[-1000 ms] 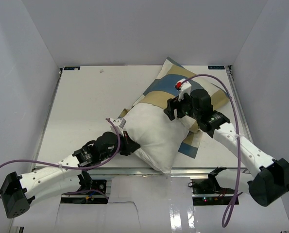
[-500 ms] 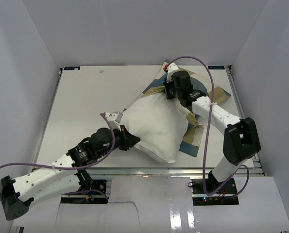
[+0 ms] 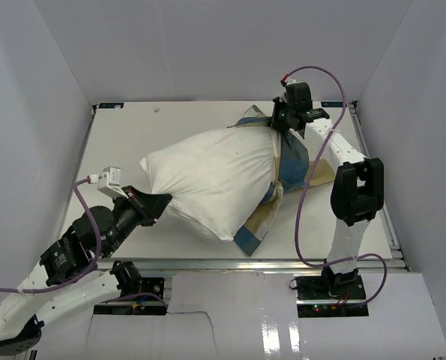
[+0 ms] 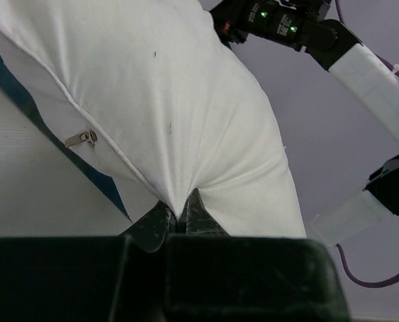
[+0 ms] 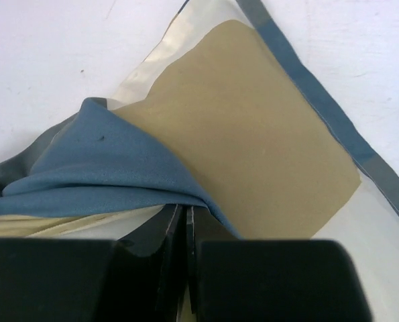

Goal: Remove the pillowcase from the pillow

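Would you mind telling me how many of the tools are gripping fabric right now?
2. The left tool pinches an edge of the pillow, near left; the right tool clamps the pillowcase, far right.

The pillow (image 3: 208,176) is plain white, without pattern. The pillowcase (image 5: 253,134) carries large blocks of blue, tan-beige and cream, edged in dark blue; in the right wrist view the tan block sits at two o'clock from the blue fold. The table (image 3: 133,135) is off-white.

No legible text or labels anywhere.
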Robot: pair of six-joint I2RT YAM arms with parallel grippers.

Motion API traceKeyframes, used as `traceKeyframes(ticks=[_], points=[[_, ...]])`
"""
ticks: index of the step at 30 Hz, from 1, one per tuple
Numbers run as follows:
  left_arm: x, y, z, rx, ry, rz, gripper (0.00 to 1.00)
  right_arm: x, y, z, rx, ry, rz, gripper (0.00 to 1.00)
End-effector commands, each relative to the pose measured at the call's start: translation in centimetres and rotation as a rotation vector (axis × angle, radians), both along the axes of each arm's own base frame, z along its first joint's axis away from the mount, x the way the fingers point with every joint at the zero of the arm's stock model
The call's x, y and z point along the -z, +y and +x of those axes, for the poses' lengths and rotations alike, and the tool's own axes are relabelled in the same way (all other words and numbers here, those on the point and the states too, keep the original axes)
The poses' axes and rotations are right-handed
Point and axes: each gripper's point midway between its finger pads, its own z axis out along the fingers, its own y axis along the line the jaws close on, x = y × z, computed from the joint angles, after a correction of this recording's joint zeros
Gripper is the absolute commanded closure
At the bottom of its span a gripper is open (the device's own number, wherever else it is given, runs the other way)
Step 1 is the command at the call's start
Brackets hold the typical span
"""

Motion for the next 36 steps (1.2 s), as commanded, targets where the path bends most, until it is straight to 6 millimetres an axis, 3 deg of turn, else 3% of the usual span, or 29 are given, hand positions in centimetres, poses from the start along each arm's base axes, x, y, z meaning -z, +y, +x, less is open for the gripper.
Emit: traceKeyframes(ticks=[1,2,4,6,9,10,11,12,13,14,15,16,17,18,20,21,23,24,25,27,30,32,36], points=[[-4.7,5.6,-0.1,-0.181,-0.076,-0.092,1.0,-3.0,-9.4,3.7,0.255,-0.155,-0.058,0.92],[-4.3,5.5,0.2,-0.193,-0.07,-0.078,1.0,-2.9,-7.9,3.3,0.175,-0.151,-0.013,0.88],[-2.9,4.7,0.5,-0.192,-0.044,-0.068,1.0,-5.2,-5.6,2.5,0.053,-0.206,0.065,0.75],[-1.5,3.6,1.0,-0.176,-0.023,-0.036,1.0,-6.6,-2.4,0.7,-0.121,-0.198,0.153,0.43],[1.3,2.1,1.4,-0.159,0.034,-0.006,1.0,-8.7,0.8,-2.4,-0.252,-0.195,0.148,0.24],[2.3,1.7,1.7,-0.159,0.052,0.008,1.0,-9.5,1.8,-4.3,-0.307,-0.202,0.154,0.19],[2.8,1.5,1.8,-0.16,0.06,0.017,1.0,-11.2,2.0,-4.9,-0.316,-0.24,0.157,0.19],[3.2,1.5,1.9,-0.165,0.066,0.021,1.0,-10.3,2.4,-6.4,-0.343,-0.215,0.173,0.16],[3.5,1.3,1.9,-0.165,0.074,0.023,1.0,-12.4,2.4,-8.2,-0.354,-0.256,0.192,0.16],[4.0,1.2,2.0,-0.168,0.086,0.021,1.0,-12.7,2.7,-9.3,-0.367,-0.262,0.2,0.15],[4.1,1.1,2.0,-0.164,0.09,0.017,1.0,-11.0,2.6,-10.8,-0.365,-0.222,0.202,0.14],[4.3,1.0,2.0,-0.162,0.093,0.015,1.0,-12.2,2.3,-12.8,-0.364,-0.252,0.215,0.14],[4.7,0.9,2.0,-0.162,0.102,0.017,1.0,-11.9,2.7,-14.0,-0.379,-0.27,0.222,0.13],[4.8,0.9,1.9,-0.16,0.106,0.016,1.0,-9.9,2.3,-16.6,-0.382,-0.243,0.23,0.13],[5.2,0.7,1.9,-0.153,0.117,0.012,1.0,-8.2,1.9,-19.0,-0.387,-0.229,0.242,0.12],[5.2,0.5,1.8,-0.148,0.125,0.001,1.0,-6.4,1.3,-21.2,-0.388,-0.228,0.243,0.11],[5.4,0.2,1.8,-0.143,0.133,0.007,1.0,-5.0,0.7,-23.1,-0.388,-0.235,0.243,0.11],[5.4,0.2,1.9,-0.145,0.133,0.007,1.0,-5.5,0.4,-24.6,-0.397,-0.279,0.246,0.1],[5.4,0.1,2.1,-0.15,0.132,0.013,1.0,-3.3,0.1,-25.7,-0.392,-0.241,0.243,0.1],[5.1,-0.4,2.4,-0.142,0.126,0.021,1.0,-3.0,-0.3,-27.2,-0.403,-0.261,0.248,0.1],[4.6,-1.6,2.7,-0.116,0.129,0.036,1.0,-1.0,-0.8,-28.8,-0.412,-0.226,0.224,0.1],[3.8,-2.0,2.9,-0.108,0.121,0.047,1.0,0.7,-1.3,-29.4,-0.398,-0.191,0.206,0.11],[2.9,-2.9,3.5,-0.099,0.118,0.076,1.0,2.3,-0.9,-30.2,-0.413,-0.153,0.238,0.11]])
